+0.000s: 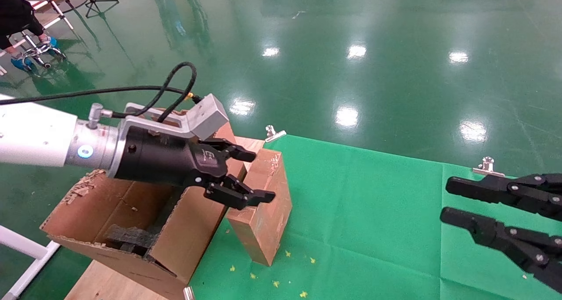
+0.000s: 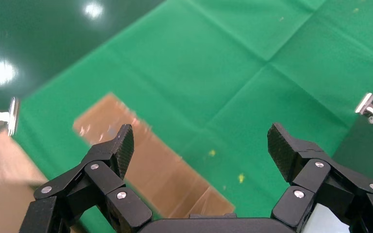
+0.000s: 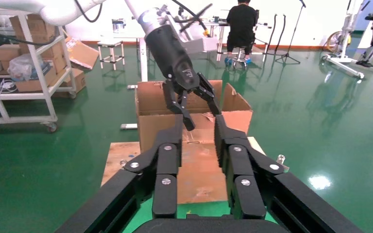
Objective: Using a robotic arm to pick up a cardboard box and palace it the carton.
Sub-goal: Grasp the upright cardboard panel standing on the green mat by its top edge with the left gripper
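Left gripper (image 1: 246, 177) is hovering spread and empty over the cardboard box (image 1: 263, 207) | box is standing on edge beside the carton (image 1: 131, 221); pick and placing are remaining | right gripper (image 1: 456, 201) is waiting apart, slightly parted

Nothing readable here, folks. The one marking is a pale raised emblem on the black body of the left gripper (image 1: 246, 177), just behind its fingers, and its characters can't be made out. The cardboard box (image 1: 263, 207) right beside those fingers shows bare taped faces with no print. The carton (image 1: 131, 229) below the gripper's body carries no lettering either.
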Robot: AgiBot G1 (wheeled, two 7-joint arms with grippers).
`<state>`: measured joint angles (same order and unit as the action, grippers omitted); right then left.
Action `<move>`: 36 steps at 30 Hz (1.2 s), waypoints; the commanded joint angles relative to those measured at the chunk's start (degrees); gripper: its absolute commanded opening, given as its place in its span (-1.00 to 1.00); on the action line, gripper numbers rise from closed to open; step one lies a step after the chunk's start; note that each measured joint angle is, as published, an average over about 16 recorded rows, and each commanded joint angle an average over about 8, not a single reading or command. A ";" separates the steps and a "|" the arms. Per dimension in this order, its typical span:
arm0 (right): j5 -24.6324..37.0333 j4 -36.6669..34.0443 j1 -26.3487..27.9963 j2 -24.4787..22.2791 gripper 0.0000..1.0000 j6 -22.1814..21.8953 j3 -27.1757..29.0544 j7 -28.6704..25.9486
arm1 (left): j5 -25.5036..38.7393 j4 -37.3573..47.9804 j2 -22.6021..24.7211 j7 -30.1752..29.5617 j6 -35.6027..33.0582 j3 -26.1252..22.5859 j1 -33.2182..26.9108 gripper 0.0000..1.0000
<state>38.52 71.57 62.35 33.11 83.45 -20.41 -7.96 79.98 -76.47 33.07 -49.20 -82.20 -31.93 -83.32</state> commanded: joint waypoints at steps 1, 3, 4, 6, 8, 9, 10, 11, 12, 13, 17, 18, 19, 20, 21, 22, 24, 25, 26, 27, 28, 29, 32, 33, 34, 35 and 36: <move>0.00 0.00 0.00 0.00 -1.00 0.00 0.00 0.00 | 1.11 0.53 0.46 -1.20 -0.40 -0.52 -0.91 1.00; 0.00 0.00 0.00 0.00 -1.00 0.00 0.00 0.00 | 4.00 0.54 1.89 -5.83 -1.29 -1.85 -3.19 1.00; 0.00 0.00 0.00 0.00 -1.00 0.00 0.00 0.00 | 5.55 0.48 2.66 -8.24 -1.86 -2.58 -4.38 1.00; 0.00 0.00 0.00 0.00 -1.00 0.00 0.00 0.00 | 9.35 0.26 4.37 -13.09 -3.42 -4.41 -7.01 1.00; 0.00 0.00 0.00 0.00 -1.00 0.00 0.00 0.00 | 13.09 0.23 6.24 -18.07 -5.11 -6.46 -9.60 1.00; 0.00 0.00 0.00 0.00 -1.00 0.00 0.00 0.00 | 14.77 0.27 7.16 -20.58 -5.91 -7.54 -10.86 1.00; 0.00 0.00 0.00 0.00 -1.00 0.00 0.00 0.00 | 16.28 0.32 8.00 -22.91 -6.60 -8.63 -12.01 1.00; 0.00 0.00 0.00 0.00 -1.00 0.00 0.00 0.00 | 17.52 0.39 8.81 -25.14 -7.19 -9.73 -13.10 1.00; 0.00 0.00 0.00 0.00 -1.00 0.00 0.00 0.00 | 18.59 0.49 9.54 -27.20 -7.66 -10.81 -14.09 1.00; 0.00 0.00 0.00 0.00 -1.00 0.00 0.00 0.00 | 19.29 0.60 10.17 -28.99 -7.90 -11.77 -14.90 1.00; 0.00 0.00 0.00 0.00 -1.00 0.00 -0.01 0.00 | 20.07 1.17 11.80 -34.36 -8.07 -15.05 -16.97 1.00; 0.00 0.00 0.00 0.00 -1.00 0.00 -0.01 0.00 | 20.07 1.34 12.11 -35.44 -8.06 -15.79 -17.34 1.00; 0.00 0.00 0.00 0.00 -1.00 0.00 -0.01 0.00 | 20.14 1.48 12.39 -36.37 -8.08 -16.52 -17.69 1.00; 0.00 0.00 0.00 0.00 -1.00 0.00 -0.01 0.00 | 20.17 1.62 12.67 -37.28 -8.09 -17.23 -18.01 1.00; 0.00 0.00 0.00 0.00 -1.00 0.00 -0.01 0.00 | 20.16 1.80 12.95 -38.22 -8.11 -17.95 -18.31 1.00; 0.00 0.00 0.00 0.00 -1.00 0.00 -0.01 0.00 | 20.20 1.93 13.20 -39.06 -8.11 -18.69 -18.60 1.00; -0.01 0.00 0.00 0.00 -1.00 0.00 -0.01 0.00 | 20.26 2.17 13.67 -40.52 -8.11 -20.12 -19.07 1.00; -0.01 0.00 0.00 0.00 -1.00 0.00 -0.01 0.00 | 20.30 2.28 13.89 -41.19 -8.08 -20.84 -19.27 1.00; -0.01 0.00 0.00 0.00 -1.00 0.00 -0.01 0.00 | 20.34 2.36 14.10 -41.75 -8.05 -21.52 -19.43 1.00; -0.01 0.00 0.00 0.00 -1.00 0.00 -0.01 0.00 | 20.34 2.46 14.29 -42.29 -7.99 -22.16 -19.52 1.00; -0.01 0.00 0.00 0.00 -1.00 0.00 -0.01 0.00 | 20.34 2.56 14.48 -42.78 -7.93 -22.79 -19.60 1.00; -0.01 0.00 0.00 0.00 -1.00 0.00 -0.01 0.01 | 20.41 2.61 14.65 -43.18 -7.86 -23.37 -19.66 1.00; -0.01 0.00 0.00 0.00 -1.00 0.00 -0.01 0.01 | 20.62 2.82 15.16 -44.31 -7.67 -24.99 -19.74 1.00; -0.01 0.00 0.00 0.00 -1.00 0.00 -0.01 0.01 | 20.69 2.90 15.31 -44.63 -7.59 -25.44 -19.75 1.00; -0.01 0.00 0.00 0.00 -1.00 0.00 -0.01 0.01 | 20.73 3.00 15.46 -44.96 -7.53 -25.86 -19.75 1.00; -0.01 0.00 0.00 0.00 -0.93 0.00 -0.01 0.01 | 20.80 3.09 15.60 -45.25 -7.47 -26.27 -19.77 1.00; -0.01 0.00 0.00 0.00 -0.68 0.00 -0.01 0.01 | 20.86 3.18 15.75 -45.49 -7.41 -26.64 -19.77 1.00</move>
<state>38.51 71.56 62.36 33.11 83.44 -20.42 -7.95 100.75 -73.27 48.80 -94.46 -89.66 -58.30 -103.10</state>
